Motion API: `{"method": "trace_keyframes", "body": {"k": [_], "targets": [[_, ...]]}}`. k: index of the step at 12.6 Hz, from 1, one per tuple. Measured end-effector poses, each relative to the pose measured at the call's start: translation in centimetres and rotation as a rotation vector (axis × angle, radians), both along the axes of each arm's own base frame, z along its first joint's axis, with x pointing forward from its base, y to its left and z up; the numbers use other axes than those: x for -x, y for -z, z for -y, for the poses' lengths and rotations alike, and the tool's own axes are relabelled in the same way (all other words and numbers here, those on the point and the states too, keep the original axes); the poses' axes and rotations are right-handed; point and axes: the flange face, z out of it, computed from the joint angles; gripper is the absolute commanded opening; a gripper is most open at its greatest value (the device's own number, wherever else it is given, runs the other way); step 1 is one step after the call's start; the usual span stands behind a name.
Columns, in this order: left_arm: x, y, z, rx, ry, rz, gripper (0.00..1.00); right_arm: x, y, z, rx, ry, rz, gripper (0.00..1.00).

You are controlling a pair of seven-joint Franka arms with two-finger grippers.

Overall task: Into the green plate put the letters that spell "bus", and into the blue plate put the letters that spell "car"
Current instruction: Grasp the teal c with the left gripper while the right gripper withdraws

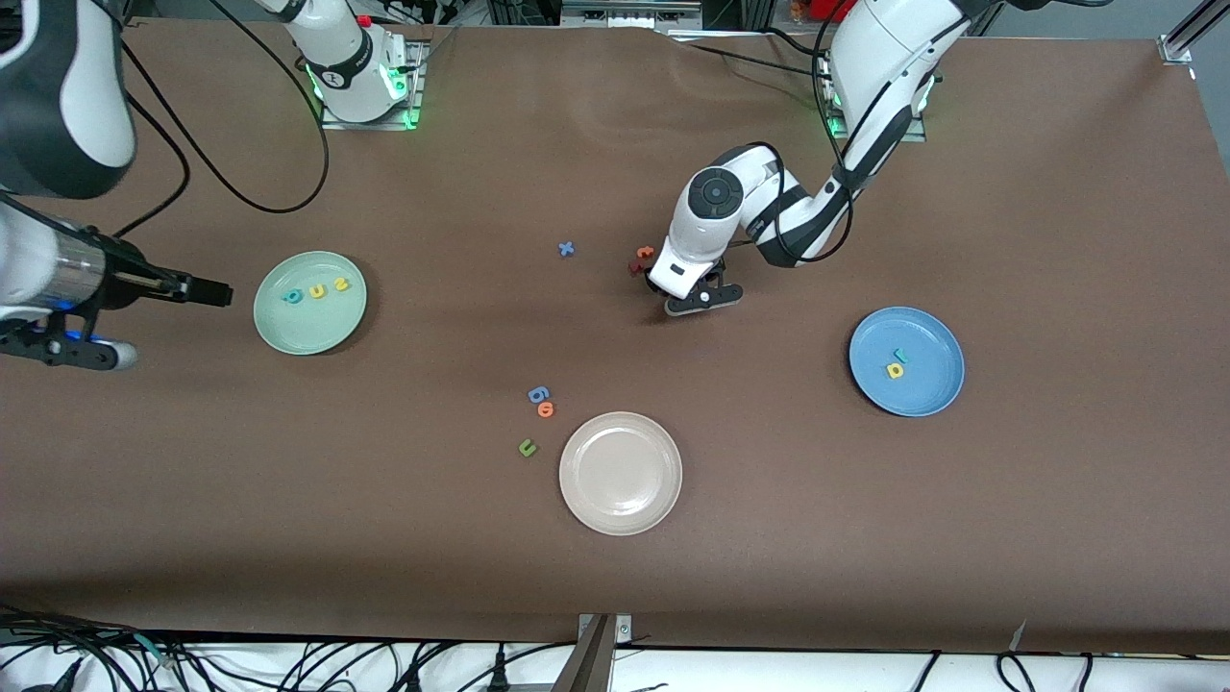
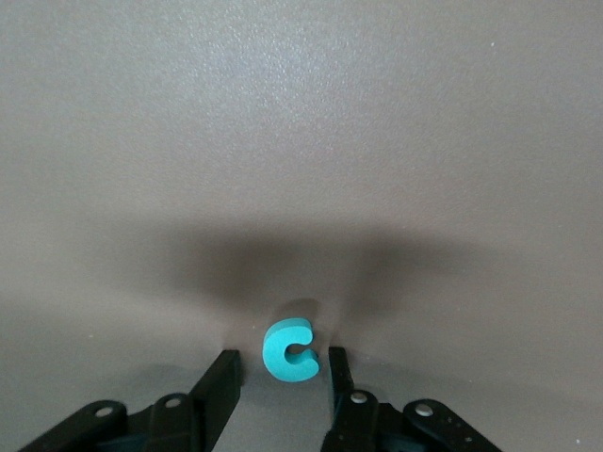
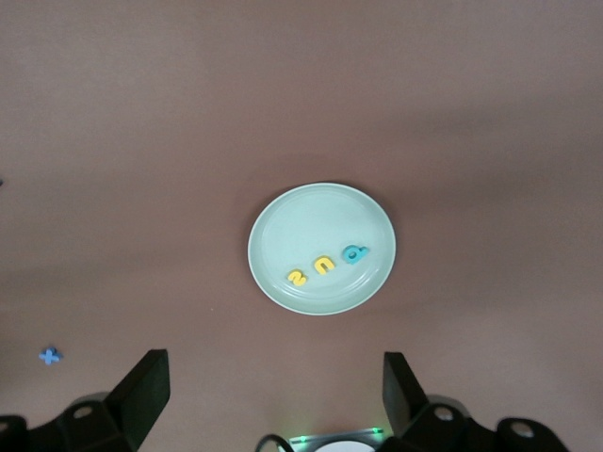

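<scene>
We see the left gripper low at the table's middle, its fingers flanking the teal c with small gaps, not yet clamped; the c lies flat, its gap facing one finger. The right gripper moves spread wide, high over the green plate, where b, u and s lie in a row. The blue plate holds the r and a.

Glossy white arm shells, black joint bands. Round black cap with ring marking on left wrist. Black cables loop along both arms. Green lights glow at bases. Matte black fingers, silver screws just back of them.
</scene>
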Motion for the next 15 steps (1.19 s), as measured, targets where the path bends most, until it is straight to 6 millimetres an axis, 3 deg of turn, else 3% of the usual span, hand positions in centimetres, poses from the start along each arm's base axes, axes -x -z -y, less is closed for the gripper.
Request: {"method": "trace_keyframes", "body": {"k": [6, 15], "targets": [[0.0, -0.2, 0.0, -0.006, 0.001, -0.002, 0.27, 0.8, -2.5, 0.9, -0.002, -0.008, 0.017, 0.99], [0.1, -0.3, 0.2, -0.029, 0.0, -0.015, 0.2, 0.4, -2.3, 0.5, -0.023, -0.102, 0.052, 0.99]]}}
